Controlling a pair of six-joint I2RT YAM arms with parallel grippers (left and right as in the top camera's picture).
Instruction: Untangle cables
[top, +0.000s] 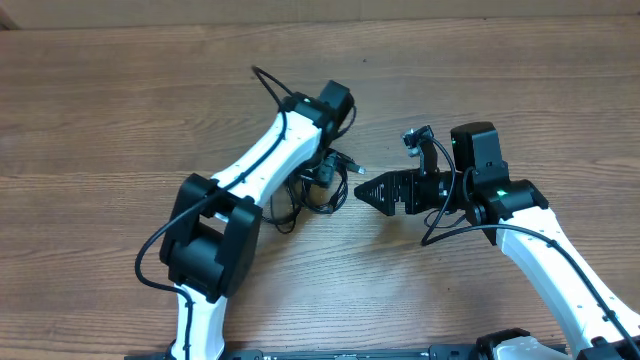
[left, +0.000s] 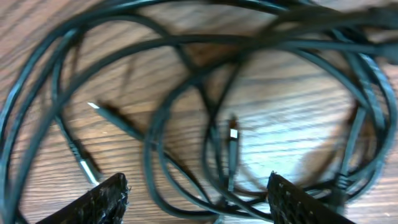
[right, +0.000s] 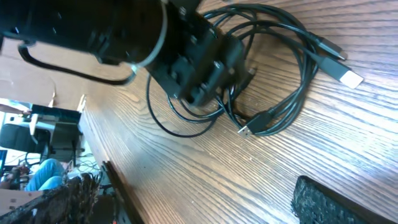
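The cables (top: 318, 186) lie as one tangled bunch of thin black loops on the wooden table. My left gripper (top: 326, 168) points down right over the bunch. In the left wrist view its jaws (left: 199, 200) stand open, with several loops (left: 232, 158) and a small plug (left: 231, 134) on the wood between and beyond them, nothing clamped. My right gripper (top: 362, 190) is just right of the bunch, pointing at it, open and empty (right: 199, 202). The right wrist view shows the left gripper (right: 208, 87) on the cables (right: 261, 119), and a silver plug (right: 349, 78) sticking out.
The left arm (top: 255, 165) crosses the table diagonally from the front left. The right arm (top: 545, 235) comes in from the front right. The table's edge (right: 115, 186) runs along the left of the right wrist view, with chairs and clutter beyond it.
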